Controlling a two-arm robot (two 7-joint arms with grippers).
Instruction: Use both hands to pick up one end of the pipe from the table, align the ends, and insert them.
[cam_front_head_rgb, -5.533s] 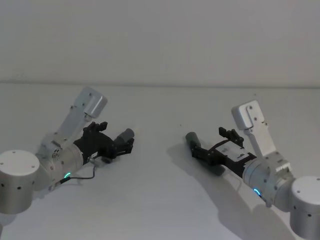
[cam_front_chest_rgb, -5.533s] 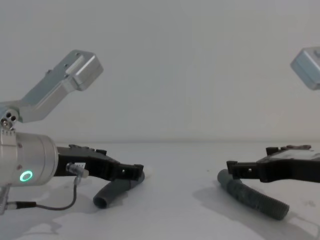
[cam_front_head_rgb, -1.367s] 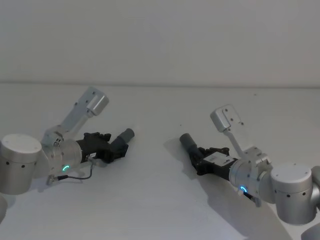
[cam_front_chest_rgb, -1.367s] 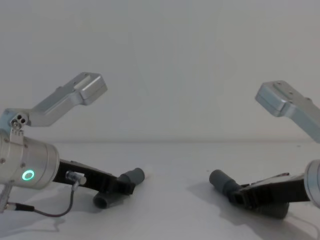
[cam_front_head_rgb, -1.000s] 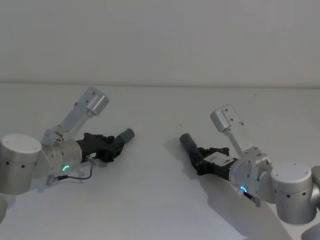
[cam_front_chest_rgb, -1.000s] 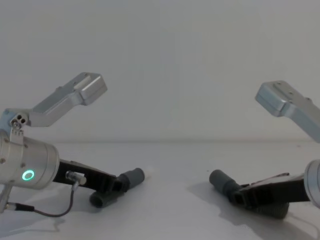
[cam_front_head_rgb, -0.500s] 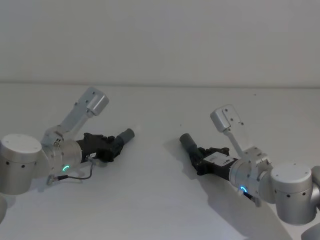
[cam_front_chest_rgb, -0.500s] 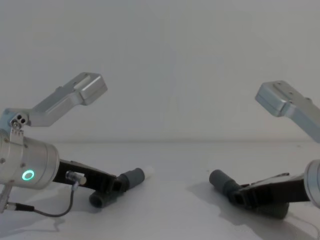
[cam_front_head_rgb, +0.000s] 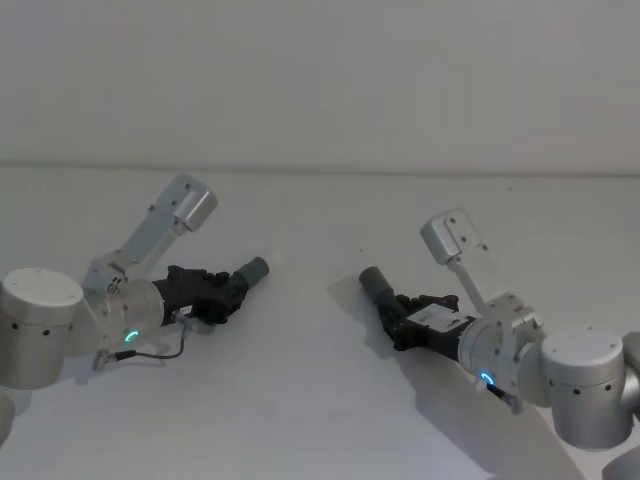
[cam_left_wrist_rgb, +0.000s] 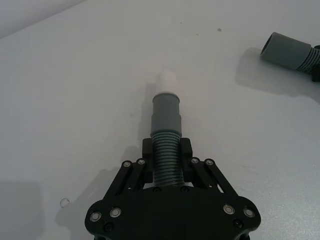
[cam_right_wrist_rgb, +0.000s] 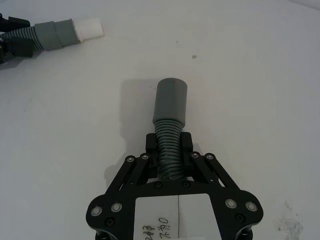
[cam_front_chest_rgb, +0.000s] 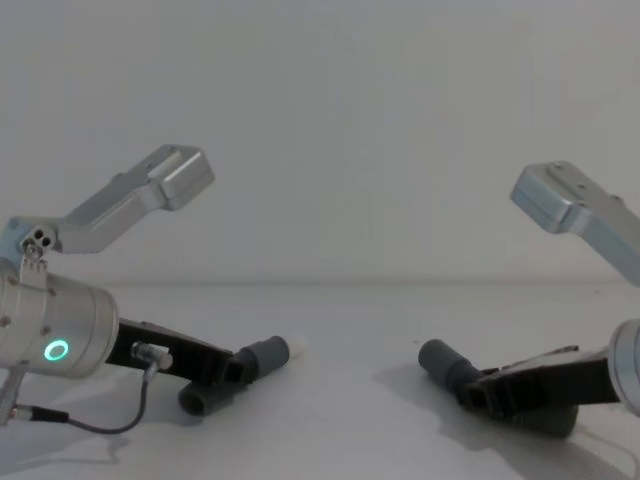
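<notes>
**Both hose pieces gripped, ends well apart**

Closest to me, two silver-grey arms reach low over the matte white bench (cam_front_head_rgb: 300, 410). Each forearm slopes down toward the surface, with a grey wrist block cocked up behind it. The left arm (cam_front_chest_rgb: 50, 325) carries a green ring light (cam_front_chest_rgb: 53, 351).

The left end effector (cam_left_wrist_rgb: 166, 148) is clenched on the ribs of the short hose (cam_left_wrist_rgb: 166, 130), just behind its grey cuff. The whitish tip (cam_left_wrist_rgb: 168, 81) sticks out ahead, resting on the bench, as does the hose's other end.

To the right of that whitish tip, and well apart from it, the right end effector (cam_right_wrist_rgb: 169, 143) is grasping the long hose (cam_right_wrist_rgb: 170, 125) by its ribs. Its grip sits just behind the open cuff (cam_right_wrist_rgb: 170, 100). The long hose's tail lies on the bench under the arm. The two ends slant inward and away from me, out of line with each other.

Soft shadows lie beneath both pieces, and a small dark speck (cam_left_wrist_rgb: 219, 30) marks the surface past the whitish tip. Farther beyond the tip, the bench meets a plain pale wall (cam_front_head_rgb: 320, 80).
</notes>
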